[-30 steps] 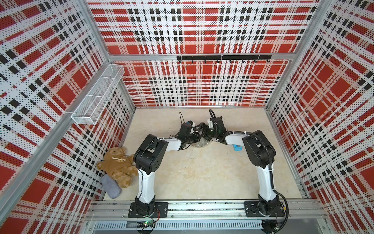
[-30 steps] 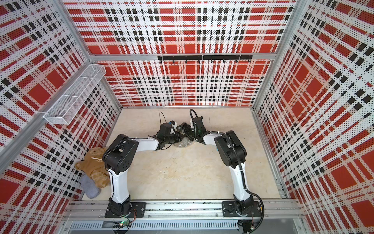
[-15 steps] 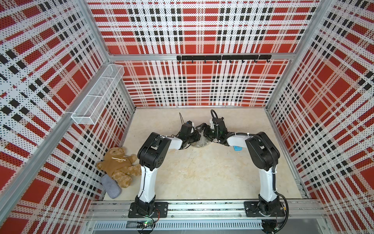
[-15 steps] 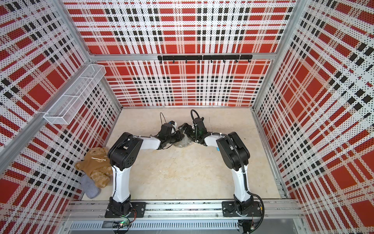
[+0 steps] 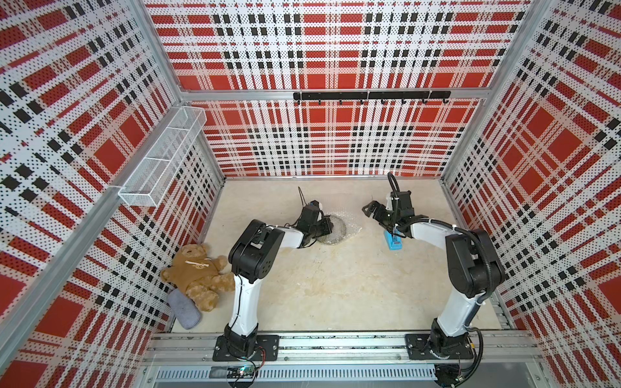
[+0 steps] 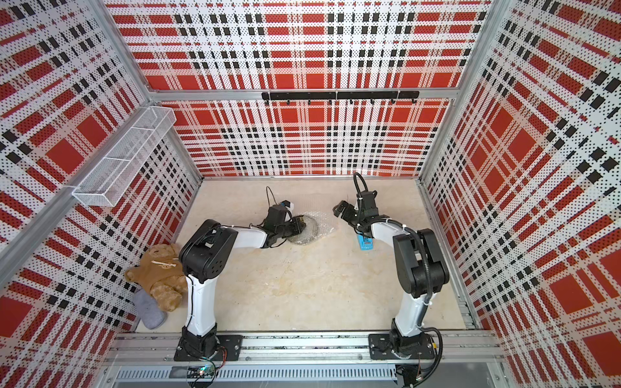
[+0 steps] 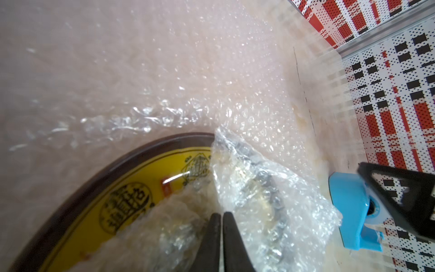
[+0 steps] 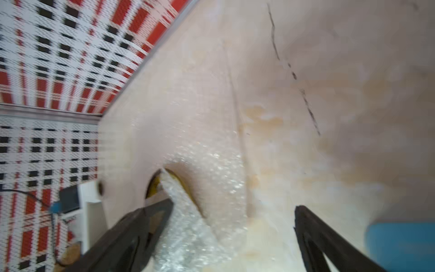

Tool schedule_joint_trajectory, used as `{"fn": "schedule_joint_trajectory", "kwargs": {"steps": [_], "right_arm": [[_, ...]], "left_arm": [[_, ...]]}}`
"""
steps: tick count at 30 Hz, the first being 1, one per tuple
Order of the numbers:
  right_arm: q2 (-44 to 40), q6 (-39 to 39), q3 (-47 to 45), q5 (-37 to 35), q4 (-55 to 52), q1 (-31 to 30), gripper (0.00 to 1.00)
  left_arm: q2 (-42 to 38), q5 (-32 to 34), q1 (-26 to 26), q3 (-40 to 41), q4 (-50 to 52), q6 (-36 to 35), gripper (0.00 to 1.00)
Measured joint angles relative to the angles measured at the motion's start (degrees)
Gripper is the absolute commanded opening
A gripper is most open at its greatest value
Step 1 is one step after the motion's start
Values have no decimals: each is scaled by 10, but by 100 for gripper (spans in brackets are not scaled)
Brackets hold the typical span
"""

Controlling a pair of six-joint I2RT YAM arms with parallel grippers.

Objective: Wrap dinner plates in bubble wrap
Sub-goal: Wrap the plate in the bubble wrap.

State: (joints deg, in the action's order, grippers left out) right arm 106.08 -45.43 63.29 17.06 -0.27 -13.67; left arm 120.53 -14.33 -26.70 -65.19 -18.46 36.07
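As seen from above in both top views, shows the left gripper [image 5: 327, 225] stretched low to the middle of the beige table [image 5: 319, 285], over the near-left part of the yellow dinner plate [image 5: 339, 231]. Catches, in the left wrist view, its black fingers [image 7: 209, 240] pressed together on a raised flap of the bubble wrap [image 7: 259, 188], the crumpled film folded in over part of the plate's face. Lays the plate flat on the clear sheet, dark rim and dark ornaments partly bare, partly veiled by the fold. Spreads the rest of the wrap flat on the table beyond the plate, toward the back wall. Finds the right gripper [image 5: 377, 216] raised off the table to the plate's right, clear of it, jaws splayed wide and holding nothing. Puts a blue tape dispenser [image 5: 393, 242] on the table below the right arm, near the wrap's edge. Shows a brown teddy bear [image 5: 198, 272] and a grey cloth bundle [image 5: 184, 309] against the left wall, a white wire basket [image 5: 161, 161] hung above them, a black hook rail [image 5: 369, 95] on the back wall.
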Motion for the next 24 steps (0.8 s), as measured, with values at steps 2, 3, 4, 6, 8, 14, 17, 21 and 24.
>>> {"fn": "schedule_joint_trajectory", "kwargs": {"steps": [2,3,4,6,8,14,17,21,24], "right_arm": [[32,31,27,10,-26,1,98],[42,46,44,14,-37,1,98],[53,63,66,14,-43,1,98],[76,94,114,17,-53,-1,98],[103,119,165,16,-64,-1,98],[213,155,303,2,-96,-1,96],[266,162,365,-6,-130,-1,95],[310,167,444,-5,-170,-3,89],[338,166,490,-2,-191,-7,83]], "left_arm": [[0,0,0,0,0,-2,11],[0,0,0,0,1,-3,11],[0,0,0,0,1,-4,11],[0,0,0,0,2,-6,11],[0,0,0,0,3,-7,12],[0,0,0,0,7,-21,12],[0,0,0,0,11,-28,13],[0,-2,0,0,16,-34,13],[0,-3,0,-2,19,-38,13]]}}
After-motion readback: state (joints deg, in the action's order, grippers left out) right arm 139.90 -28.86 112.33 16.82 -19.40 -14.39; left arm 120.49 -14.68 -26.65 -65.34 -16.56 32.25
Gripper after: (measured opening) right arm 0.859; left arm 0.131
